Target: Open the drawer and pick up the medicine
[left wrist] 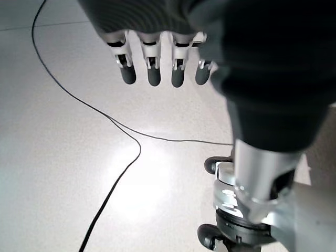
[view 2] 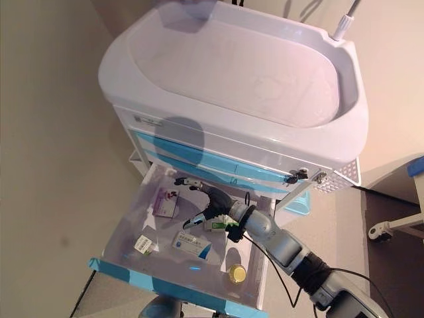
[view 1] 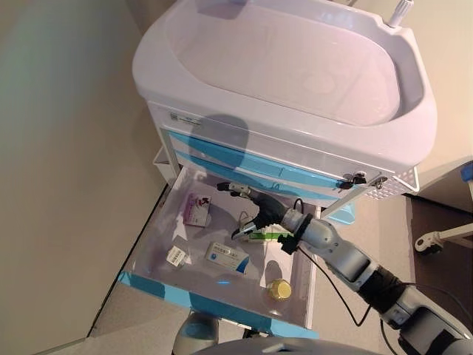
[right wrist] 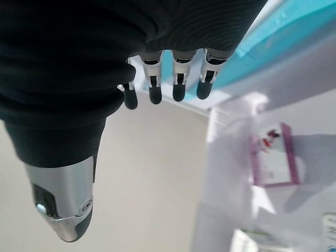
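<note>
Now, drawer: pulled open.
Right hand: fingers relaxed, above green-white medicine box, long axis three-to-nine o'clock.
Left hand: fingers straight, empty.

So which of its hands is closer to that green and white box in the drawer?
The right hand: it hovers right over the green and white box. The left hand hangs over bare floor, away from the drawer.
</note>
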